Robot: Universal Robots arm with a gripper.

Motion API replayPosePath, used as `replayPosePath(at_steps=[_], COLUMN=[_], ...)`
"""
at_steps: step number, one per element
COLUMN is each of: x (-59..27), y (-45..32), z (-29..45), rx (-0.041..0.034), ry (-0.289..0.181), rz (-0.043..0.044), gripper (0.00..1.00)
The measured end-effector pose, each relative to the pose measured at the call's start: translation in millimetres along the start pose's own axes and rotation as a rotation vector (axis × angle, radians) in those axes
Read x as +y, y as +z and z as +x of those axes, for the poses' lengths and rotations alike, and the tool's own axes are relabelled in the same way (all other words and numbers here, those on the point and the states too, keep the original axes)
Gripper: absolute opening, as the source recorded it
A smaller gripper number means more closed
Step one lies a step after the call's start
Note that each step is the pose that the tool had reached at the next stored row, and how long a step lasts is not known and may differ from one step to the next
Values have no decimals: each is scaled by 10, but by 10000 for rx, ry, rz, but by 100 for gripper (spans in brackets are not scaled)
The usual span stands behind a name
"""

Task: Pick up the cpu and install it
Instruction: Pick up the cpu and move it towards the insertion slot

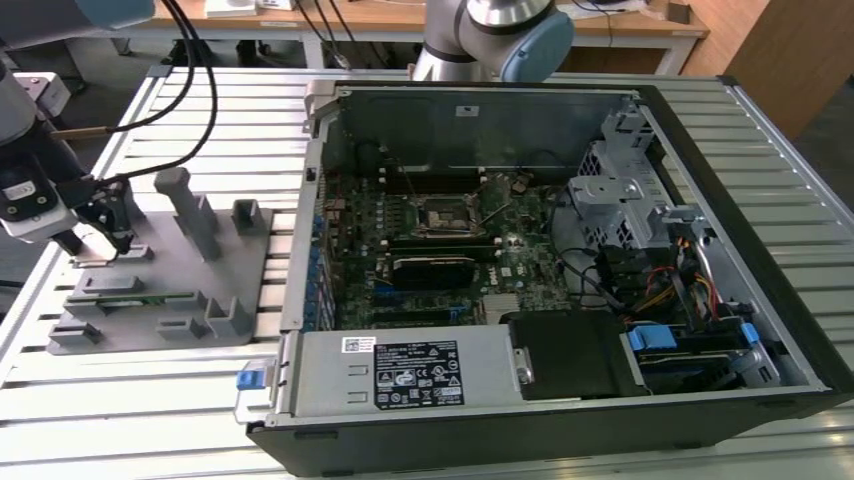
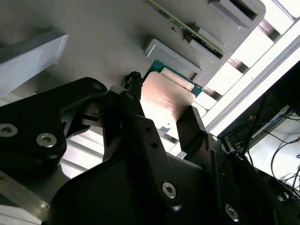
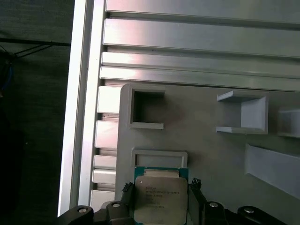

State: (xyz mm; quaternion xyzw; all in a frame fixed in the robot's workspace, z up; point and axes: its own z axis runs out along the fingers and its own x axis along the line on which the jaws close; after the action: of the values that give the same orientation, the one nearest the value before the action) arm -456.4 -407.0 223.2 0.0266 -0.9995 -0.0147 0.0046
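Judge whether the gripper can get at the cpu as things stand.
Probably yes: the gripper straddles the cpu on the grey fixture, its fingers seemingly pressed against opposite edges, with the cpu in between.

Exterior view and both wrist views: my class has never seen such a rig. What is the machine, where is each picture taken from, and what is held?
The machine is a grey jointed robot arm. The exterior view looks on from off the arm; both wrist views ride near its black end effector. On the ribbed metal table sit a grey plastic parts tray and an open black computer case. The end effector is closed on a silver-topped square cpu with a thin green edge, at the tray.
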Motion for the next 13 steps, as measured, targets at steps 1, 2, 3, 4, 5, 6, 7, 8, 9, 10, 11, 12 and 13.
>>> replayPosePath(at_steps=[1,2,3,4,5,6,7,8,9,10,11,12,13], x=[0,1,1,2,2,3,5,6,7,8,9,10,11], y=[-9,-19,-30,-41,-55,-71,-90,-110,-129,-148,-169,-189,-210], z=[0,0,0,0,0,0,0,1,1,1,1,1,1], rx=[0,0,0,0,-1,0,-1,-1,0,0,0,-1,0], ry=[0,0,0,-1,-1,-1,-1,0,0,0,0,0,0], rz=[0,-1,0,0,0,0,-1,-1,-1,0,0,-1,-1], gripper=[55,55,55,55,55,55,55,55,55,55,55,55,55])
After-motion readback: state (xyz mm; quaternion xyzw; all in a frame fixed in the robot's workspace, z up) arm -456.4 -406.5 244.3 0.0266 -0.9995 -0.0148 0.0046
